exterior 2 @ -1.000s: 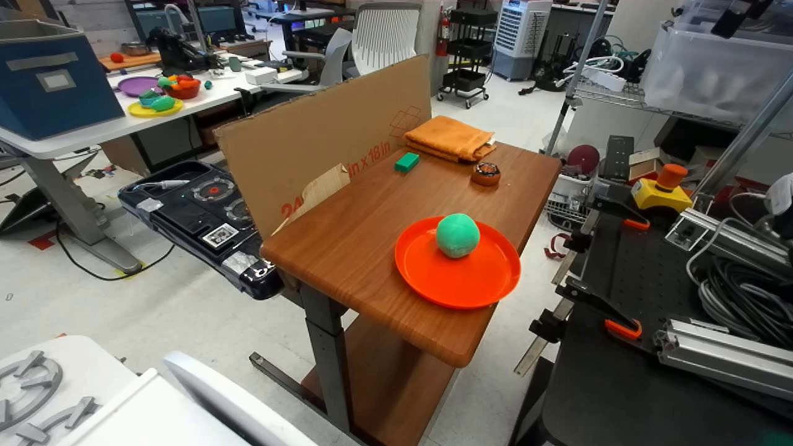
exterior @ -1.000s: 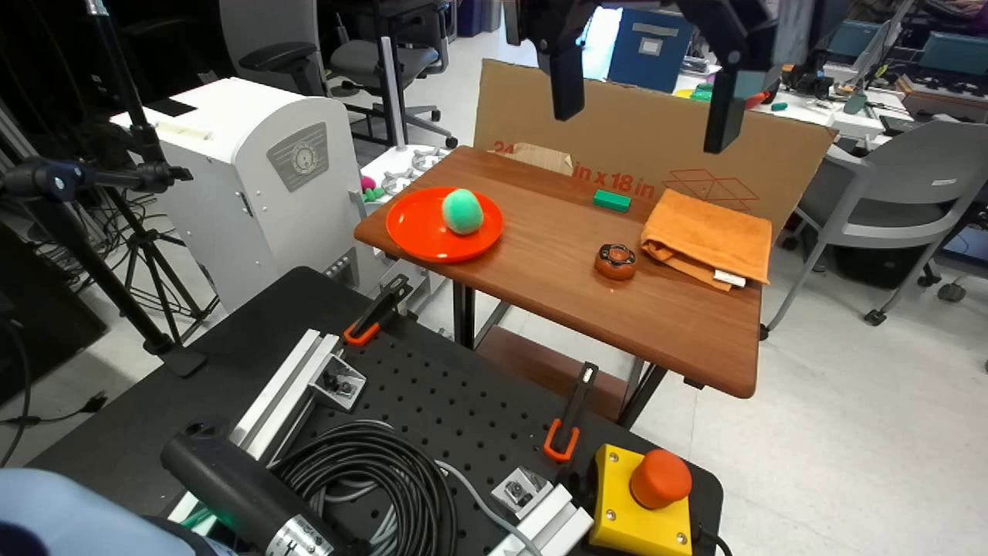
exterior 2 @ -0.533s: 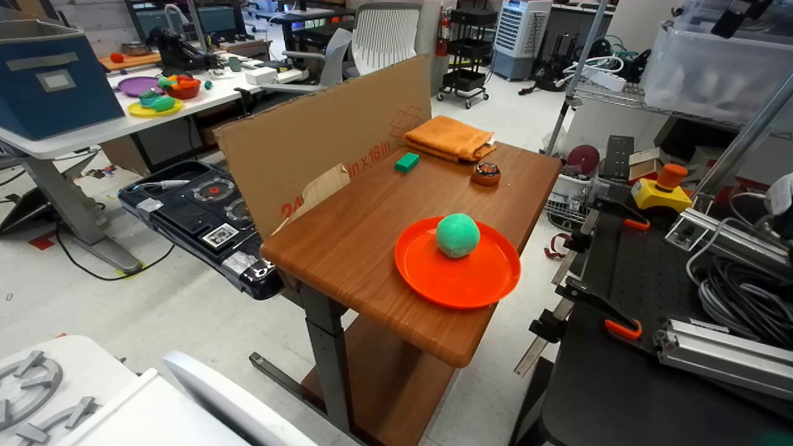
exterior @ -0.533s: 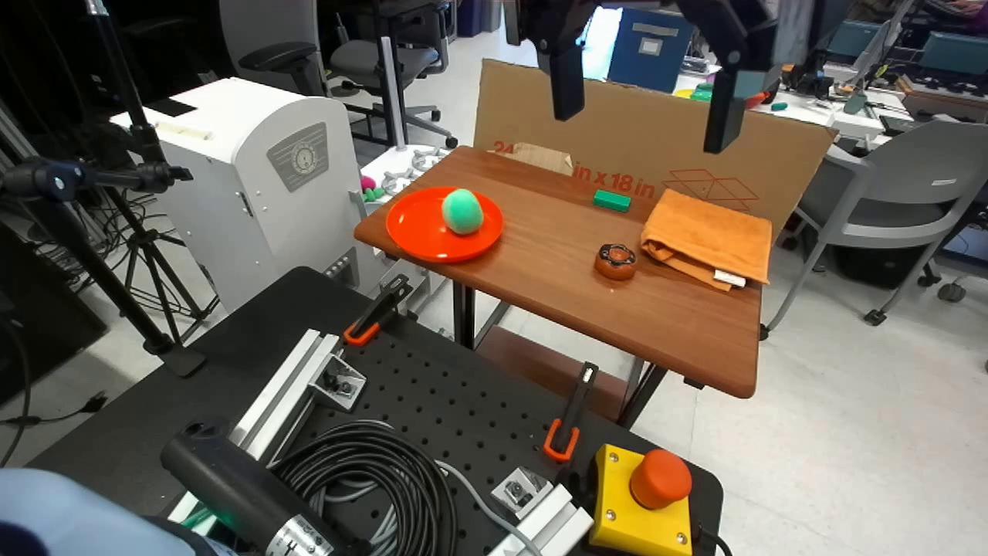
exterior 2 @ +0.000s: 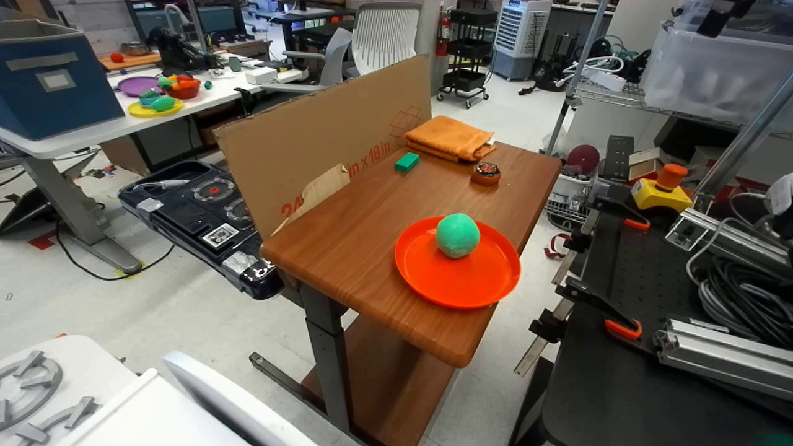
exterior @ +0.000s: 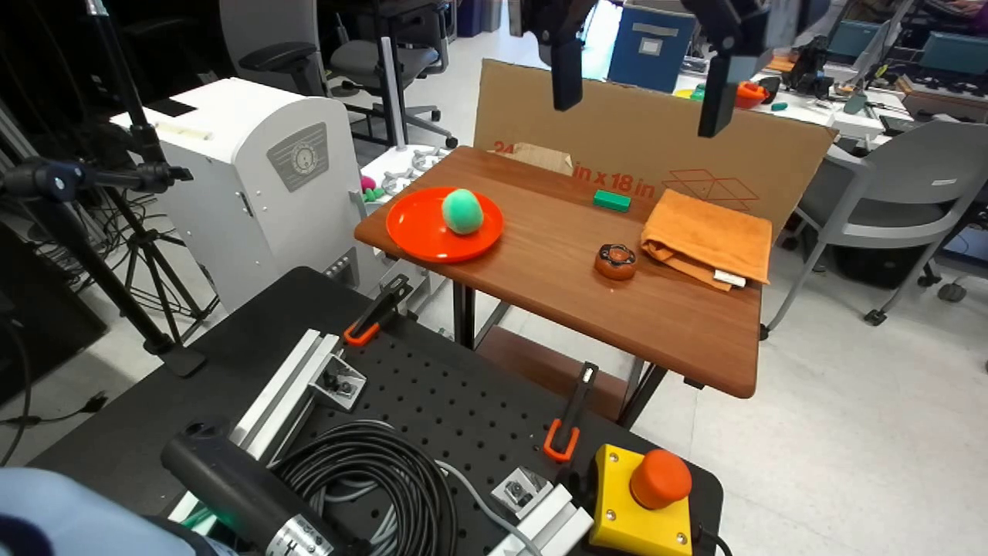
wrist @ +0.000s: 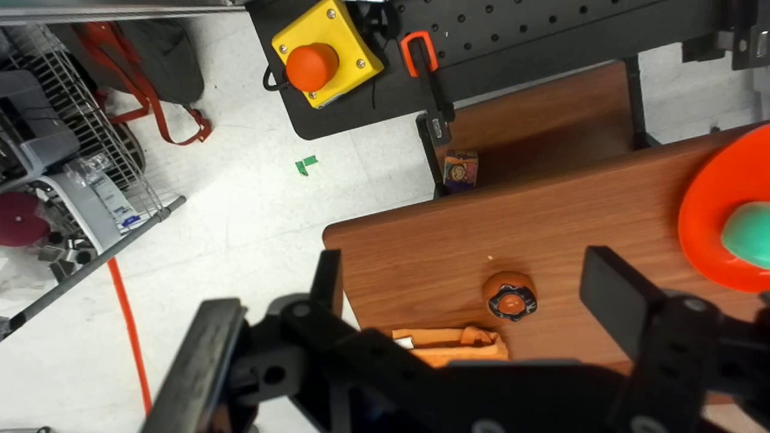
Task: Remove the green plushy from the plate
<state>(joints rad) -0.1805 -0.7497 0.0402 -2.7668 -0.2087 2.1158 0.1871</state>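
The green plushy (exterior: 463, 211) rests on the orange-red plate (exterior: 417, 241) at one end of the brown table. Both also show in an exterior view, the plushy (exterior 2: 458, 235) towards one side of the plate (exterior 2: 455, 291). In the wrist view the plushy (wrist: 749, 234) and plate (wrist: 701, 228) are cut off by the right edge. My gripper (exterior: 641, 120) is open and empty, high above the table and well away from the plate. In the wrist view its spread fingers (wrist: 463, 270) frame the table area round a small brown pot, far below.
On the table (exterior: 540, 247) stand a small brown-and-black pot (exterior: 615, 262), a green block (exterior: 611, 201) and a folded orange cloth (exterior: 706, 235). A cardboard sheet (exterior: 617, 139) stands along the back edge. A black bench with a yellow emergency stop (exterior: 641, 502) is in front.
My gripper has shifted slightly upward in an exterior view during the last half second, with its fingers still spread. The plushy, plate and other table things have not moved.
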